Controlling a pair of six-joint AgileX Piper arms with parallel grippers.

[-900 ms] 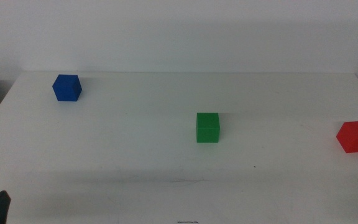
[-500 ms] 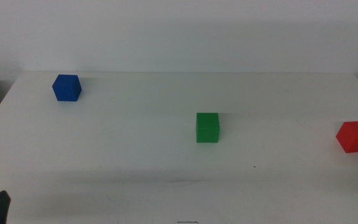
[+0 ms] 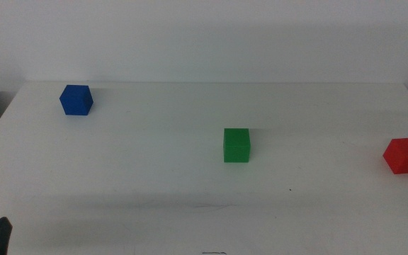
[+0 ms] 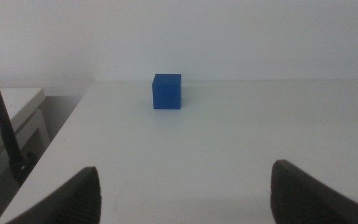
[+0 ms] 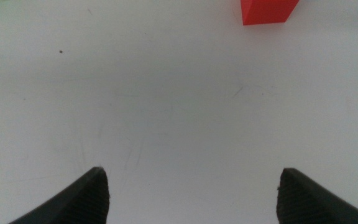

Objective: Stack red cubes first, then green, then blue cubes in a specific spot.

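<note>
Three cubes sit well apart on the white bench (image 3: 154,177), none stacked, so every pick is yet to come. In the middle view the red cube (image 3: 405,155) lies at about three o'clock, near the bench's right edge; a clumsy approach there could nudge it over the side. It also sits nearly square, one face toward the camera, but fingers closing across the corners might spin it or let it slip. The green cube (image 3: 236,144) stands near the centre and the blue cube (image 3: 76,99) far off at ten o'clock; a red cube set down crooked would make the later layers lean or topple. All three look alike in size, solid, with plain matte faces and crisp edges. The left gripper (image 4: 185,193) waits low at seven o'clock, facing the blue cube with its fingers spread wide. The right gripper (image 5: 194,193) hangs over bare bench near the red cube, fingers likewise spread, holding nothing
</note>
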